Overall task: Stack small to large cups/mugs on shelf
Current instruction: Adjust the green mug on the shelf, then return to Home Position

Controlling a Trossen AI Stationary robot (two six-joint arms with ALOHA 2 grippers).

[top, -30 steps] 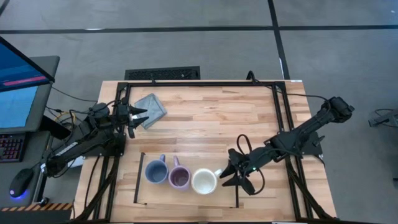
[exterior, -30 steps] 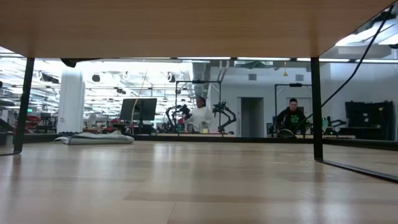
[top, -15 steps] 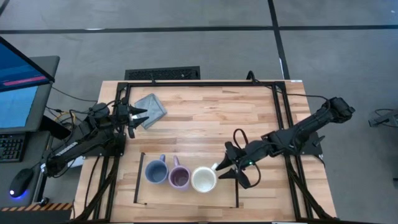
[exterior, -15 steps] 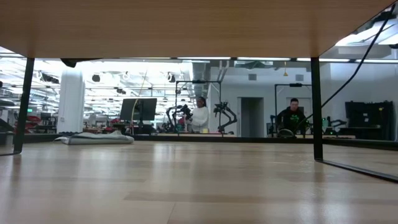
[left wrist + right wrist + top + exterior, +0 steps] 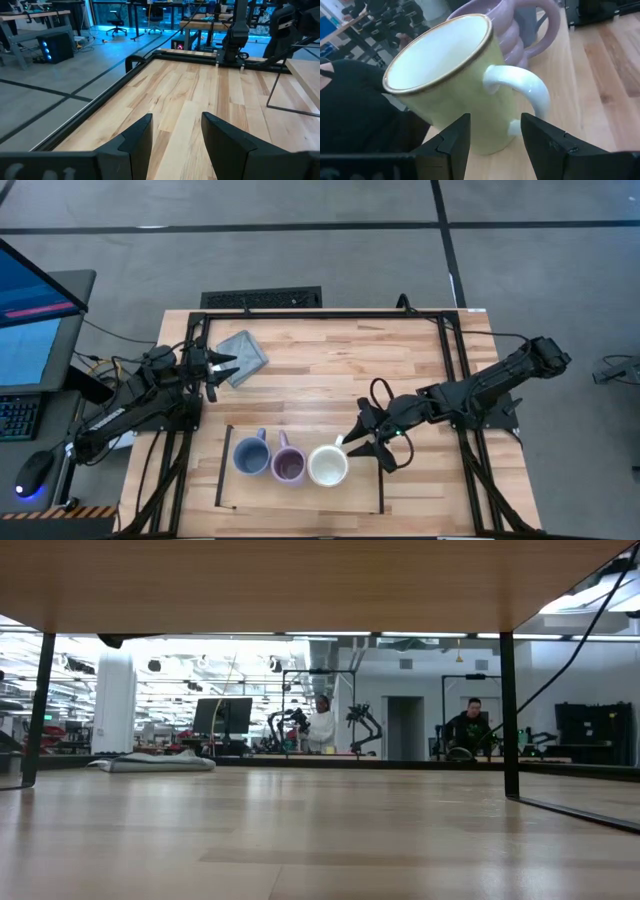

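All three mugs are lined up on the shelf (image 5: 300,502): blue mug (image 5: 249,456), lilac mug (image 5: 289,464), cream mug (image 5: 328,469). Nothing's nested yet. The right gripper (image 5: 358,444) is spread open around the cream mug's handle, nothing gripped. The left gripper (image 5: 224,367) is parked open, well away from the shelf.

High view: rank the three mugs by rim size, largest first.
1. cream mug, widest rim.
2. purple mug.
3. blue mug, looks close to the purple one, so that order is unsure.
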